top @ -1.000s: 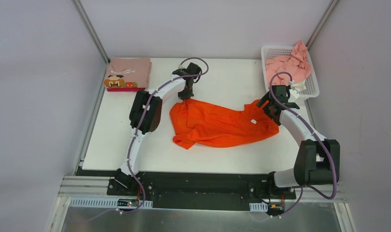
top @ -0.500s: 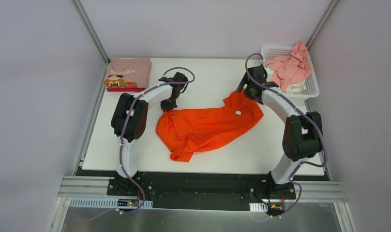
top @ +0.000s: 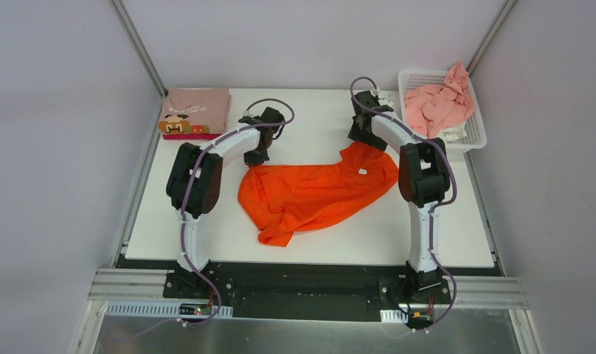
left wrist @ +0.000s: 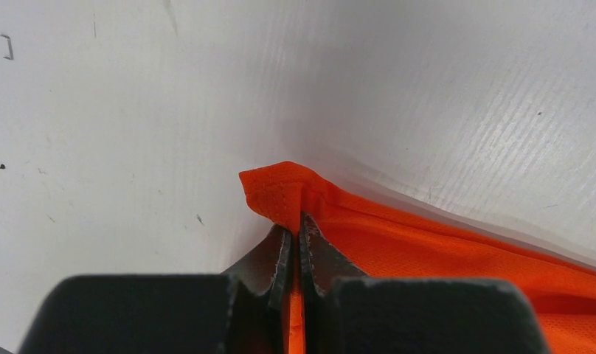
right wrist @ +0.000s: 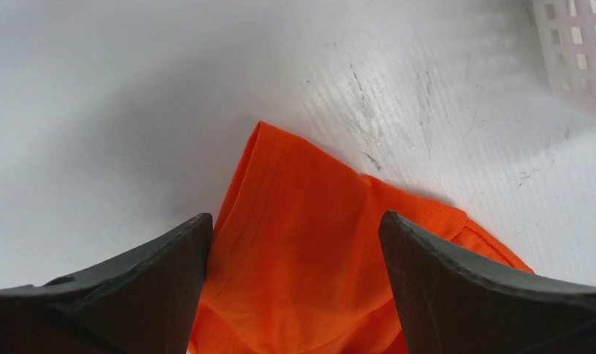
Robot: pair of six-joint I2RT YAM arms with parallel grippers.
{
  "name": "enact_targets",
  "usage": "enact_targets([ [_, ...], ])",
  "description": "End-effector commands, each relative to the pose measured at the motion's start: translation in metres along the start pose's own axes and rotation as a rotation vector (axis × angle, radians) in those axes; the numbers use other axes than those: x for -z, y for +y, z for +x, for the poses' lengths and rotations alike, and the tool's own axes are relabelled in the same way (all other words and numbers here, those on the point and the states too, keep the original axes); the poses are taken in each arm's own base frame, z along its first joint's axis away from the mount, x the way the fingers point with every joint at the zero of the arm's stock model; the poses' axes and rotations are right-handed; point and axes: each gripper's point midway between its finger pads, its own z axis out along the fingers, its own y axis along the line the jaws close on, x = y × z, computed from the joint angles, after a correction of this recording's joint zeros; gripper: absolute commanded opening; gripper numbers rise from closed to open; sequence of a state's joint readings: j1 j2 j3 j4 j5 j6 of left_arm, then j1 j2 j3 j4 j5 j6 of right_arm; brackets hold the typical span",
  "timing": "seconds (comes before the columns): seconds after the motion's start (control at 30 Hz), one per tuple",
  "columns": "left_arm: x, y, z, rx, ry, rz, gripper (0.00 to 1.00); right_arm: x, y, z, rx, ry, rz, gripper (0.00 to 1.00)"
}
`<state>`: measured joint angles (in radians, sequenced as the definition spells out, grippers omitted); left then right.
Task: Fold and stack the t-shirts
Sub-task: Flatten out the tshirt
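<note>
Orange t-shirt [top: 317, 193] lies rumpled in the middle of the table [top: 339, 243], one hemmed corner clamped in the left gripper [left wrist: 295, 232], probably so the cloth can be drawn flat. Right gripper [right wrist: 295, 221] hangs spread wide over the opposite far corner, gripping nothing. Folded dusty-pink t-shirt [top: 198, 110] at the far-left corner likely marks the stack.

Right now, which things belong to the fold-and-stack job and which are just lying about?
Job: orange t-shirt, pinched in left hand; open right hand over its far corner; folded pixel-face shirt; crumpled light pink shirts.
Lying about: white basket; table.
</note>
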<state>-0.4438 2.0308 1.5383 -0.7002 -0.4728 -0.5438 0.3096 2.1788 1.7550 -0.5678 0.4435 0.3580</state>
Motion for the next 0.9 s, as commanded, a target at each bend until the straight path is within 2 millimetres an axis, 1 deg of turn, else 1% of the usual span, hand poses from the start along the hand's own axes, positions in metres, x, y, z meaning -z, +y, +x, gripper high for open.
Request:
enact_targets([
  [0.0,0.01,0.003,-0.007,0.047,-0.02,0.012,0.0,-0.007,-0.011,-0.004,-0.008,-0.001,0.098,0.85],
  [0.07,0.01,0.003,-0.008,0.049,-0.021,0.012,0.0,-0.013,-0.011,-0.001,-0.005,0.009,0.11,0.79],
  [0.1,0.01,0.003,-0.008,0.051,-0.021,0.013,0.0,-0.014,-0.011,0.0,-0.01,0.012,0.111,0.73],
  [0.13,0.01,0.003,-0.009,0.053,-0.023,0.013,0.0,-0.015,-0.011,0.002,-0.018,0.013,0.114,0.65],
  [0.2,0.011,0.002,-0.011,0.054,-0.027,0.018,0.0,-0.014,-0.009,-0.001,-0.03,-0.001,0.103,0.46],
  [0.27,0.014,0.002,-0.016,0.051,-0.039,0.022,0.0,-0.009,-0.007,-0.008,-0.04,-0.024,0.086,0.24],
  [0.3,0.017,0.003,-0.02,0.051,-0.051,0.022,0.0,-0.004,-0.005,-0.015,-0.046,-0.041,0.074,0.14],
  [0.33,0.022,0.005,-0.025,0.056,-0.069,0.023,0.0,0.002,-0.005,-0.022,-0.054,-0.059,0.067,0.02],
  [0.4,0.035,0.011,-0.037,0.077,-0.11,0.027,0.0,0.019,-0.006,-0.038,-0.072,-0.1,0.051,0.0],
  [0.47,0.053,0.018,-0.049,0.103,-0.156,0.044,0.0,0.048,-0.011,-0.058,-0.099,-0.161,0.023,0.0],
  [0.57,0.09,0.034,-0.069,0.166,-0.243,0.083,0.0,0.099,-0.022,-0.079,-0.134,-0.24,-0.045,0.0],
  [0.63,0.118,0.046,-0.079,0.206,-0.303,0.118,0.0,0.138,-0.029,-0.09,-0.159,-0.29,-0.117,0.0],
  [0.73,0.166,0.07,-0.091,0.272,-0.406,0.184,0.0,0.201,-0.044,-0.103,-0.204,-0.369,-0.246,0.0],
  [0.87,0.234,0.108,-0.097,0.359,-0.552,0.296,0.0,0.289,-0.073,-0.117,-0.265,-0.499,-0.411,0.0],
])
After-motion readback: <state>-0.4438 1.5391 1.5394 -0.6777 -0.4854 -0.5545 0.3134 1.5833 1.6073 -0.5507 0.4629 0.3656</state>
